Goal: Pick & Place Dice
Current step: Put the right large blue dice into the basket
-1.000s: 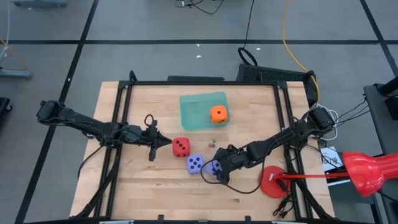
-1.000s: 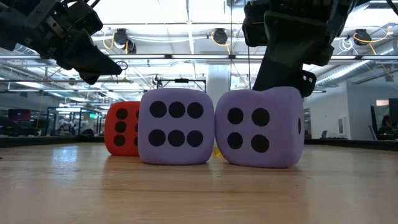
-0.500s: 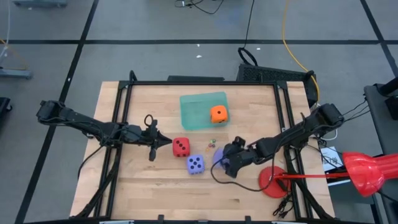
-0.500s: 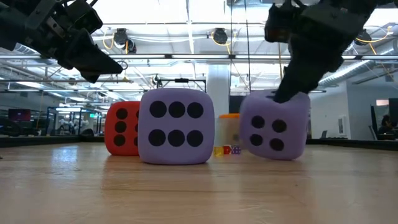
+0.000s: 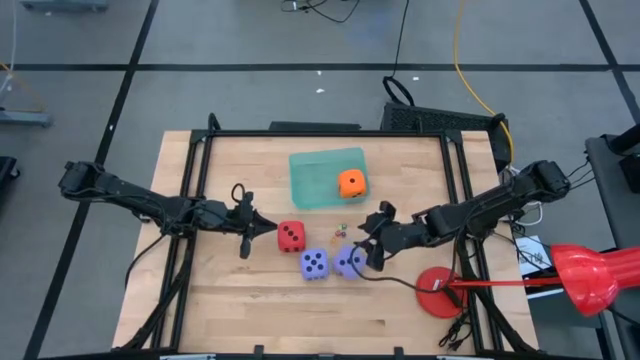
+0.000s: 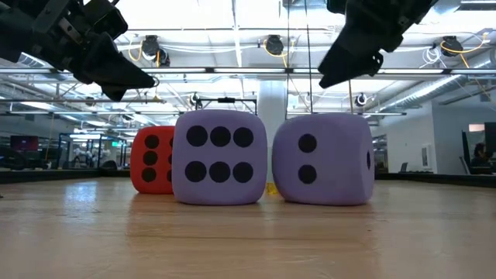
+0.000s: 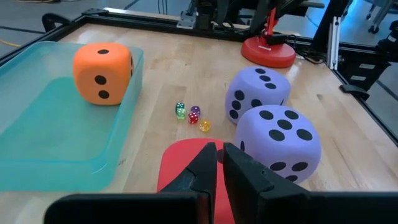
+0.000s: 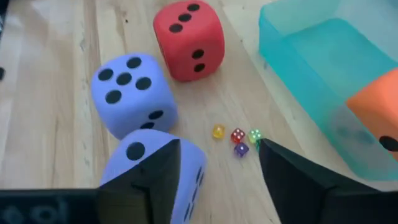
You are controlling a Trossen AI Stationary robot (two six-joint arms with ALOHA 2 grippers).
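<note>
A red die (image 5: 291,236) and two purple dice (image 5: 313,263) (image 5: 348,260) rest on the wooden table (image 5: 250,300). An orange die (image 5: 351,183) sits inside the teal tray (image 5: 315,175). My right gripper (image 5: 372,240) hangs open just above the right-hand purple die (image 6: 324,159), clear of it (image 8: 219,149). My left gripper (image 5: 268,229) is shut and hovers beside the red die (image 7: 180,168), above table height (image 6: 124,77).
Several tiny coloured dice (image 5: 340,229) lie between the tray and the purple dice. A red round base (image 5: 440,290) stands at the table's right near side, with a red cone-shaped piece (image 5: 590,280) off the edge. A black frame (image 5: 330,133) borders the table.
My right gripper lifted the right-hand purple die, tilted, a little off the table, then let it go. The die has dropped back beside the other purple die with another face turned to the low view. The gripper has risen and drawn toward the far right.
</note>
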